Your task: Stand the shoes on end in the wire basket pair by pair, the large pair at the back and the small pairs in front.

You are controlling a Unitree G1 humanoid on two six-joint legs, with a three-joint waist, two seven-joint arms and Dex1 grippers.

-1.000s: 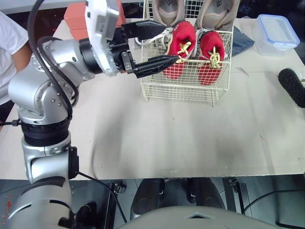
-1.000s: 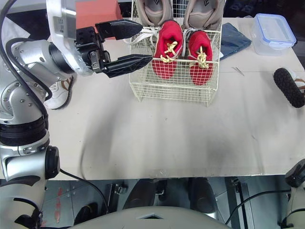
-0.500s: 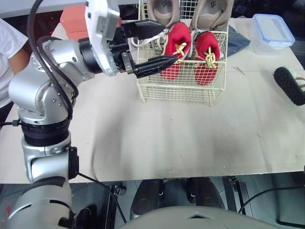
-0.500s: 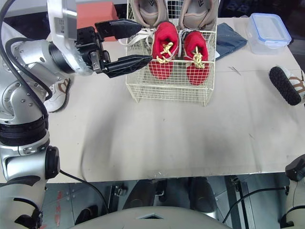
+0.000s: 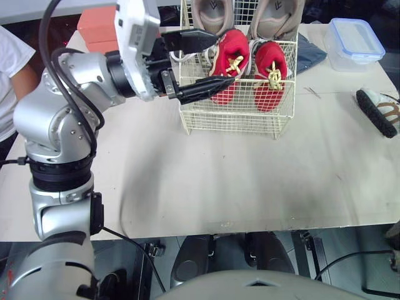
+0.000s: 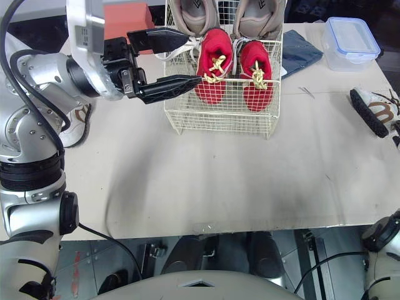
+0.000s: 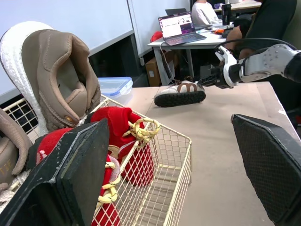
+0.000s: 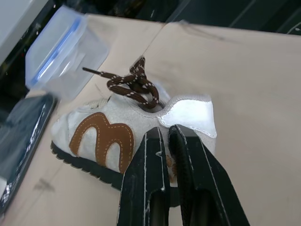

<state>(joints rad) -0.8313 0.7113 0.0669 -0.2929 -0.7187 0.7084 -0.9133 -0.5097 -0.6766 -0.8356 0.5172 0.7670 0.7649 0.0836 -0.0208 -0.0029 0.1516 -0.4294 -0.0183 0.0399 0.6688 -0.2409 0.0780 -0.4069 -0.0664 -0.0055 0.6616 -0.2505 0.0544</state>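
Bare table [image 6: 206, 181] nearest me. At its right edge my right gripper [image 8: 167, 131] is pinched almost closed on the heel of a white-and-brown shoe [image 8: 108, 136]. The shoe is tipped so its black sole faces me; can't tell if it touches the table. On the left, a white shoe [image 6: 76, 125] lies on the table, partly hidden behind my left arm. My left gripper [image 6: 194, 58] hangs at the left side of the wire basket [image 6: 219, 115], fingers spread wide, holding nothing; the lower finger is in the air in front of the basket and the upper one is by its top rim. Inside the basket the red pair [image 6: 209, 69] stands on end in front, yellow laces facing me, with the tan pair [image 6: 187, 15] upright behind it. Farther back: dark blue cloth [image 6: 300, 50] just right of the basket, clear lidded container [image 6: 350, 40] beyond it, orange box [image 6: 125, 15] at far left.
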